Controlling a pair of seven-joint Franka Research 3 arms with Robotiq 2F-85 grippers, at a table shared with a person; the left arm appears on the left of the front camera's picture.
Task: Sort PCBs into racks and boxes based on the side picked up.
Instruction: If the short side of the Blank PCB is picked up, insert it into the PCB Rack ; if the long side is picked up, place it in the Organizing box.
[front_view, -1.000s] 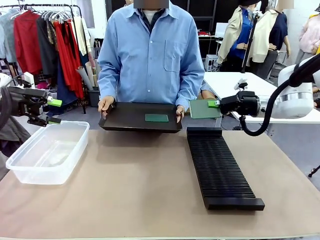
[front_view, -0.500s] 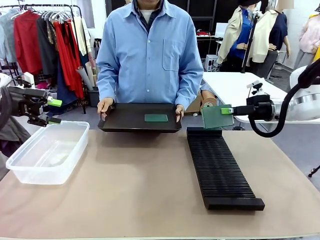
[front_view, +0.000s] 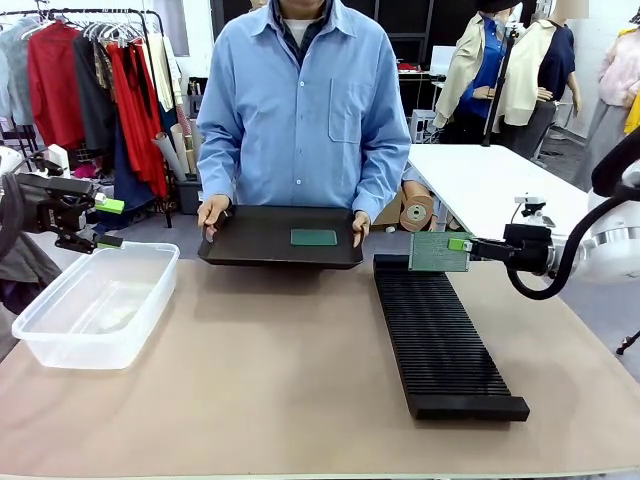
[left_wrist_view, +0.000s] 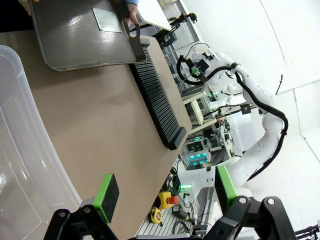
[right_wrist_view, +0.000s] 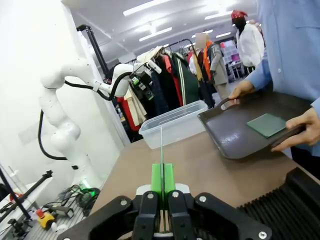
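At the right of the front view, the right end effector (front_view: 458, 245) is pinched narrow on one short edge of a PCB (front_view: 435, 252). It holds the board upright on its long edge, just above the far end of the black slotted rack (front_view: 440, 335). In the right wrist view the board (right_wrist_view: 161, 150) shows as a thin vertical line rising from between the green pads. It looks light, stiff and slim, so an edge grip like this one probably suits it best, keeping the pads near the edge of the faces. Held at one end, though, it might pivot, and the narrow slots leave little room for tilt. Just left of the rack's far end, a person at the far side holds a shallow black tray (front_view: 260, 240) with a second PCB (front_view: 313, 237) lying flat on it. One hand (front_view: 358, 228) at the tray's corner is near the carried board and could get in the way. At the far left, the left end effector (front_view: 110, 223) is spread wide and empty above the clear box (front_view: 95, 305) on the brown counter (front_view: 270, 370).
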